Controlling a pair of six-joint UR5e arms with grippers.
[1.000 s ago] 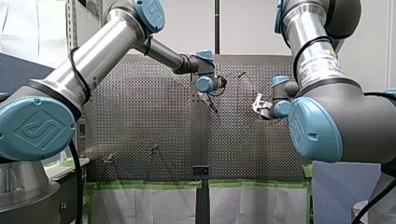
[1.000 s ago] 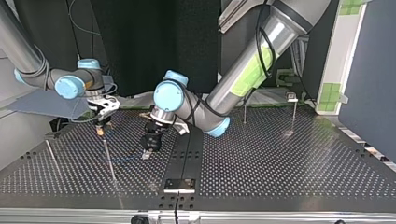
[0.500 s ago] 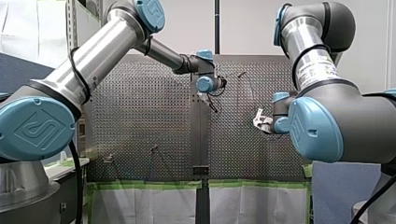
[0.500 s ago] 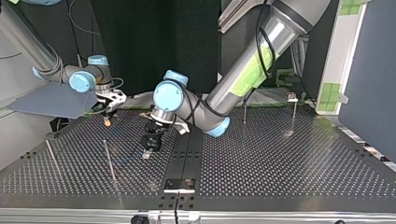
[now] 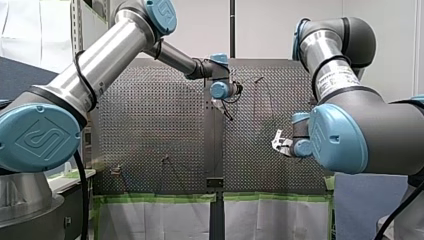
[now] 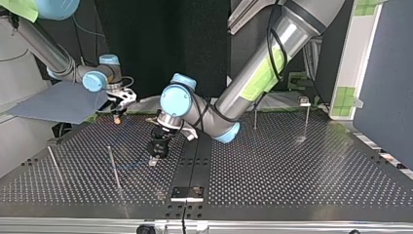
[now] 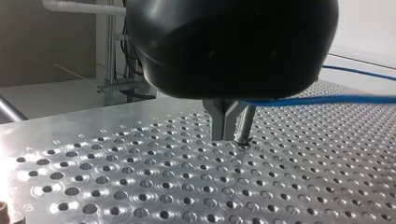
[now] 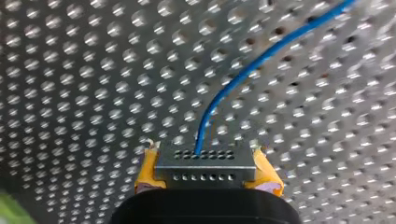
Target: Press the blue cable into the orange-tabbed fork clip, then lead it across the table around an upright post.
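Perforated metal table (image 6: 292, 175), both arms over it. Blue cable (image 8: 233, 83) climbs from the table surface into my right gripper (image 8: 205, 161). Its yellow pads (image 8: 148, 170) flank a grey drilled block (image 8: 187, 167), and the fingers are closed, pinching the cable's end. The cable also runs level to my left gripper (image 7: 224, 135). Its metal fingers (image 7: 218, 122) meet at the tips and stand on the table just beside a short pin (image 7: 244, 126); whether they clamp the cable cannot be told. In the top view this gripper stands near the table's middle, with an upright post (image 6: 114, 168) near it.

Markings: an embossed emblem on my left arm's blue joint cap (image 5: 40, 137); a white label (image 5: 341, 75) on my right arm, print unreadable.

Change over the last second: my right gripper has lifted away from the post and drawn back toward the table edge on the arms' side. My left gripper has not moved.
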